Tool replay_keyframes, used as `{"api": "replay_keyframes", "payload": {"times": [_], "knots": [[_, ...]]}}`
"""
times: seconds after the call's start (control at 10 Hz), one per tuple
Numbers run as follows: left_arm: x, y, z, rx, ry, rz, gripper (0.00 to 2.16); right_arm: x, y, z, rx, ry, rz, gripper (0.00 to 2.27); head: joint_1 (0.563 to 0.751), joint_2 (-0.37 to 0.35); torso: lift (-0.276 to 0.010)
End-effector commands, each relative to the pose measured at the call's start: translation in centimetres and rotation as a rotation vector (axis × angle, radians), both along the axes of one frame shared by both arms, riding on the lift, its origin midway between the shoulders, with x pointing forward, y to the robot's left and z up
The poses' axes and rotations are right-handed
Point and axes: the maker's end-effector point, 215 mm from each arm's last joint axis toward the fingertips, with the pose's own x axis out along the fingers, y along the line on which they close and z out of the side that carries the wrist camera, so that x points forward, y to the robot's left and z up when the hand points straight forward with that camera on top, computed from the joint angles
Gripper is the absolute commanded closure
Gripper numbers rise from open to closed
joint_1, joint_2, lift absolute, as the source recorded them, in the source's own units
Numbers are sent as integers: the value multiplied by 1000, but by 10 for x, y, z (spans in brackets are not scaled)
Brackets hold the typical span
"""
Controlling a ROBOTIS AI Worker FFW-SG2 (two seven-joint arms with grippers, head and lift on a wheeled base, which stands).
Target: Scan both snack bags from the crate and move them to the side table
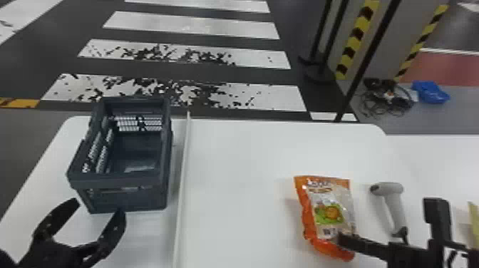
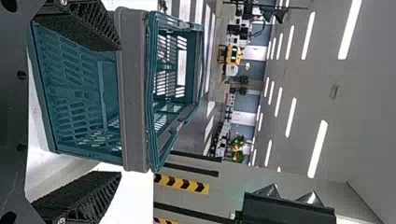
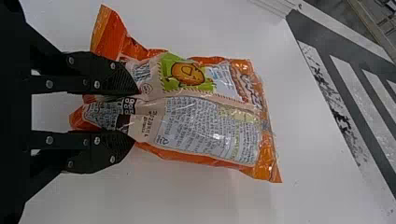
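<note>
My left gripper [image 1: 87, 228] stands open at the near side of the dark crate [image 1: 124, 181]. In the left wrist view, the open left gripper [image 2: 119, 109] has the crate [image 2: 133, 88] between and beyond its parted fingers. My right gripper [image 1: 387, 220] is closing on the lower right of an orange snack bag [image 1: 329, 210], which lies on the white table. From the right wrist, the gripper [image 3: 135, 115] has its fingers closing on one end of the bag [image 3: 196, 121], printed side facing up. A grey handheld scanner [image 1: 393, 203] lies to the right of the bag.
A thin white raised strip [image 1: 183, 171] separates the crate from the bag's part of the table [image 1: 242, 171]. Another white surface [image 1: 445, 160] adjoins on the right, with a yellow item [image 1: 474, 221] at the view's edge. Black poles stand behind.
</note>
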Motion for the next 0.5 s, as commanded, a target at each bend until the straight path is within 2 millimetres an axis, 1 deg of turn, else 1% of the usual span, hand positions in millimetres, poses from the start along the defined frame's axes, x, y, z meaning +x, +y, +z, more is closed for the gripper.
{"api": "replay_keyframes", "payload": {"times": [0.0,0.1,0.2,0.3,0.4], "knots": [[0,0,-1,-1,2,1,39,3,-3,26,-17,-57,-7,2246,695,-118,-99],[0,0,1,-1,-3,1,39,7,-9,46,-25,-97,-26,2246,695,-122,-99],[0,0,0,-1,-1,1,39,11,-21,62,-36,-126,-54,2246,695,-128,-99],[0,0,-1,-1,2,1,39,15,-36,77,-37,-158,-88,2246,695,-134,-99],[0,0,-1,-1,2,1,39,22,-58,90,-68,-184,-140,2246,695,-153,-99]]}}
